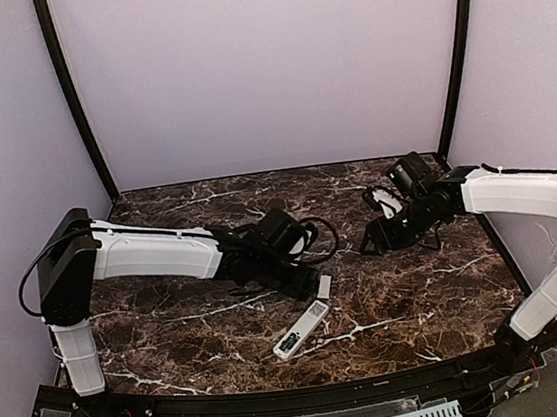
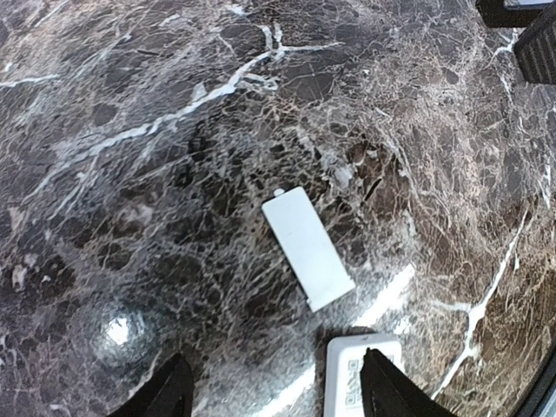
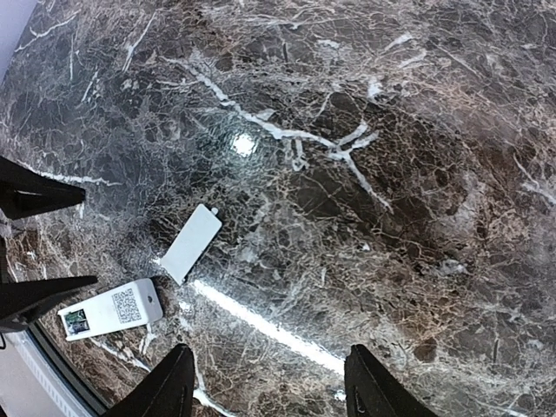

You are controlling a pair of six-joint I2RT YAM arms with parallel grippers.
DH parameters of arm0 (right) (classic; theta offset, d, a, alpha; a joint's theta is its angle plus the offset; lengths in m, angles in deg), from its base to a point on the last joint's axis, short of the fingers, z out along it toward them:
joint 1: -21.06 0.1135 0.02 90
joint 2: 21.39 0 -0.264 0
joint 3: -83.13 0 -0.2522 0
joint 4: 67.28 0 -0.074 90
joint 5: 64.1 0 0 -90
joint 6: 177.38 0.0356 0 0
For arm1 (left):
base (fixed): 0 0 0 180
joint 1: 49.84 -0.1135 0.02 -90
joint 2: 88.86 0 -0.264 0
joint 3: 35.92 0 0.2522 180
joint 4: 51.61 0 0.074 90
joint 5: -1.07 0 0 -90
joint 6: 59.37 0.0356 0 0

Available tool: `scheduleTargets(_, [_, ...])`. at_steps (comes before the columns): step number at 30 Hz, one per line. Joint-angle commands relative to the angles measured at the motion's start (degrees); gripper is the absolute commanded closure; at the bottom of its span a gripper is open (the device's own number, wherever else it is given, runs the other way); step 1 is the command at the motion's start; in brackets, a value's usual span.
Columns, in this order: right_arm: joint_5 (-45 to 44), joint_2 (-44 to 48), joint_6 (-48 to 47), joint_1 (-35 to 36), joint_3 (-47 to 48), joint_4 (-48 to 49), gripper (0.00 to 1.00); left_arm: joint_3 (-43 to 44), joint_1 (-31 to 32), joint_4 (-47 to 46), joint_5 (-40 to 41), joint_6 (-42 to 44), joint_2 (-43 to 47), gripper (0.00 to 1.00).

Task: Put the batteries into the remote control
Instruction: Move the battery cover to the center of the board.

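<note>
My left pincer (image 2: 274, 365) hangs with its two fingers spread wide and nothing between them, and the bare marble table (image 1: 182, 335) shows through the gap. My right pincer (image 3: 269, 349) is spread the same way and is also empty. I place everything else from the small flat white panel (image 1: 325, 286), which has a tiny tab on one short end and lies flat on the marble. The remote control (image 1: 300, 329) lies flat on the table just beside that panel, on the side nearer my bases and a little to my left, with a thin strip of marble between them, so they do not touch. In the top view its long axis runs on a diagonal, from near-left to far-right. The far-right end points toward the panel. The near-left end, which carries the small dark window, points away from the panel toward the table's front edge. My right wrist camera shows a square printed code on the upward face, between the window and the panel end. The panel's long axis is at an angle to the remote's, not in line with it. My left pincer hovers over the near side of the panel, and the panel end of the remote shows low between its fingers. My right pincer is well off to the right of the panel, above open marble.
</note>
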Motion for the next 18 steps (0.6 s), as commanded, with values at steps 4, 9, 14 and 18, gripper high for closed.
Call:
scheduleTargets(4, [3.2,2.3,-1.1,-2.0,-3.2,3.0,0.43,10.9,2.6,8.3,5.2,-1.1,-8.1,0.36])
scheduleTargets(9, [3.9,2.6,-1.4,-2.2,-4.1,4.0,0.44,16.7,3.6,11.9,6.2,-1.0,-12.3,0.39])
scheduleTargets(14, [3.8,2.6,-2.0,-2.3,-4.5,4.4,0.45,19.8,4.3,13.1,5.9,-0.8,-15.7,0.4])
scheduleTargets(18, [3.9,2.9,-2.0,-2.3,-4.9,4.6,0.47,23.2,4.6,15.0,6.5,-1.1,-18.3,0.4])
